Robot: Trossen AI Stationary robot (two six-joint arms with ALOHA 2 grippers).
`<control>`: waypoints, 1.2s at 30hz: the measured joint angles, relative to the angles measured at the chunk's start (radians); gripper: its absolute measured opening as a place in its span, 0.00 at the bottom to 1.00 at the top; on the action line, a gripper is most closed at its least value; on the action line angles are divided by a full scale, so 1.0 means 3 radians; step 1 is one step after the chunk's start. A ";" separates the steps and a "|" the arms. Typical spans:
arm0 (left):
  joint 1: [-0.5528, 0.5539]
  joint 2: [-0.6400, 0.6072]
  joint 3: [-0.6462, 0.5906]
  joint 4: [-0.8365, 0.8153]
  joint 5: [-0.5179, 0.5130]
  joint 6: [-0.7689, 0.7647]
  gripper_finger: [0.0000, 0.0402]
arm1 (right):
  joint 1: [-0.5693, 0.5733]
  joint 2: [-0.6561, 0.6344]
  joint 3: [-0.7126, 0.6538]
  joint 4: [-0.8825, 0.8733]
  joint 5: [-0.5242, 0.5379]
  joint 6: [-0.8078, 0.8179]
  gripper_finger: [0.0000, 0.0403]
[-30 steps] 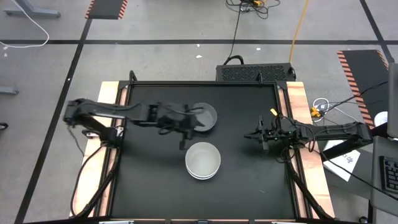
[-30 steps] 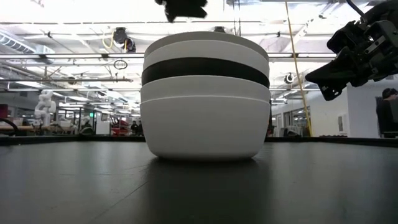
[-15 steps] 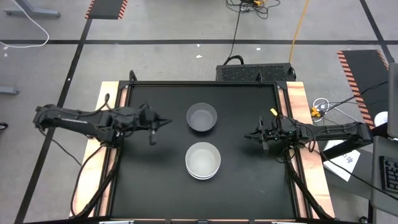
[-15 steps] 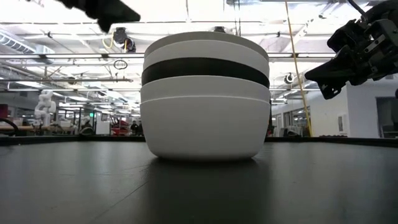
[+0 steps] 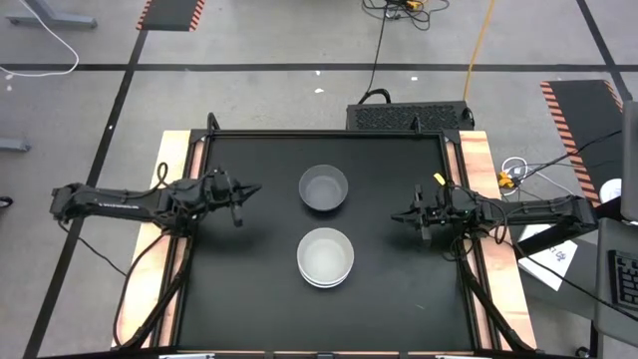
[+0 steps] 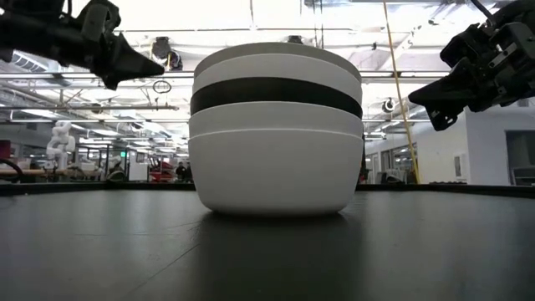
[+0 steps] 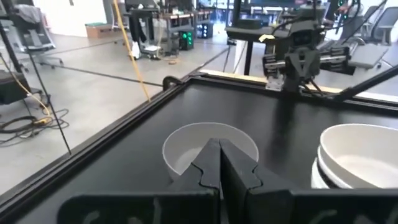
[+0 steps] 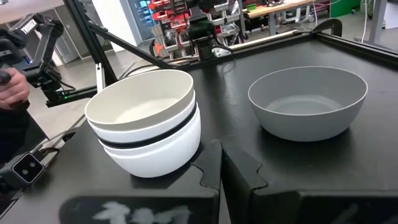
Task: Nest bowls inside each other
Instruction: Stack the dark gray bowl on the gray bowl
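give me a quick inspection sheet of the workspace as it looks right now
surface: flat black table top with wooden side rails, bare apart from the bowls
job's things: stack of nested round bowls, white with one black band showing; single grey round bowl apart behind it
clutter: nothing seen
grippers: left gripper shut, empty, at table's left side; right gripper shut, empty, at right
cables: yellow and black cables on floor beyond table
surroundings: grey floor, striped hazard mats

Stack (image 5: 325, 256): nested bowl count prob. unclear
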 joint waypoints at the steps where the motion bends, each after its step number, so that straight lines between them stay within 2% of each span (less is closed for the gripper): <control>1: 0.0033 -0.0039 -0.0028 0.0012 0.0027 0.0009 0.00 | -0.0001 0.0000 0.0000 0.0000 0.0000 0.0000 0.00; 12: 0.0390 -0.0391 -0.0272 0.0298 0.0325 -0.0162 0.00 | -0.0001 0.0000 -0.0001 -0.0001 0.0000 0.0000 0.00; 19: 0.0461 -0.0537 -0.0408 0.0413 0.0601 -0.0176 0.00 | -0.0001 0.0000 0.0000 -0.0002 0.0001 0.0002 0.00; 31: 0.0461 -0.0704 -0.0467 0.0391 0.0451 -0.0121 0.00 | -0.0001 0.0014 0.0000 -0.0003 0.0000 0.0004 0.00; 36: 0.0461 -0.0816 -0.0467 0.0192 0.0459 -0.0063 0.00 | 0.0000 0.0051 0.0000 -0.0003 0.0001 0.0000 0.00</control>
